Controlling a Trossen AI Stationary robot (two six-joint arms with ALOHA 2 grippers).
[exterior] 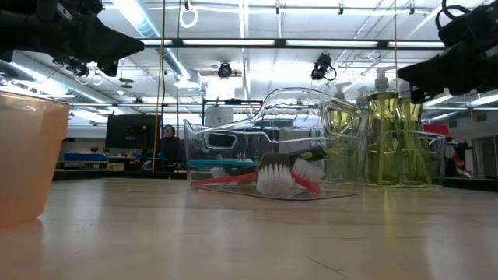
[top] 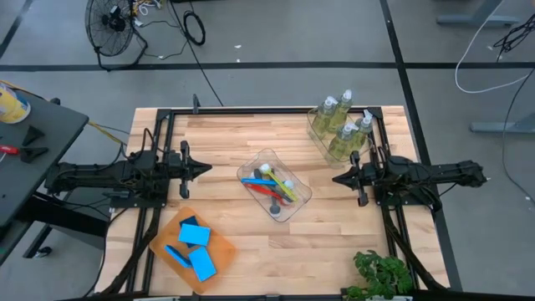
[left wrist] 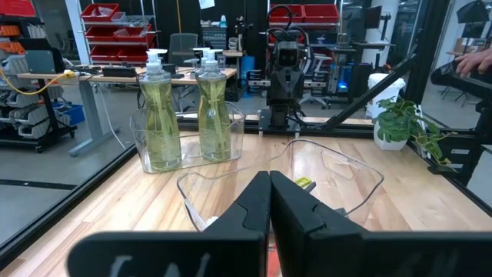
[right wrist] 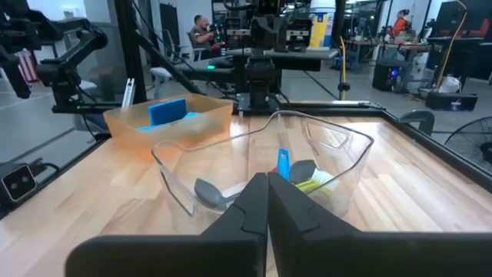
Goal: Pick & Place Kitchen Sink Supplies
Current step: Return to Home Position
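Brushes (top: 272, 187): are lying bunched together in a clear tub (top: 303, 201), straight ahead of both grippers, between their two tips and lower than either.
Red brush (exterior: 272, 179): is resting along the tub's floor, its white bristles showing through the clear wall in the low view.
Left gripper (top: 205, 170): is hovering above the table with its two fingers pressed together, its tip pointing level across at the brush tub and at the other arm beyond it.
Right gripper (top: 337, 177): is hovering opposite at about the same height, with its fingers likewise pressed together and its tip pointing back at the same tub.
Soap bottles (top: 344, 134): are standing upright, close together, in a second clear tub (top: 316, 132) just beside the right gripper, off to its side rather than ahead of it.
Sponges (top: 194, 235): are partly overlapping, at least one propped on edge, in the orange tray (top: 221, 248). It is near the left gripper, lower than it and off to its side, on the opposite side from where the bottles stand.
Plant (top: 380, 274): is sitting at the table's corner beside the right arm, well behind its gripper and across the arm from the bottles.
Fan (top: 113, 21): is standing on the floor off the table, well away from the left arm.
Person (exterior: 167, 140): is sitting in the room far beyond both grippers.
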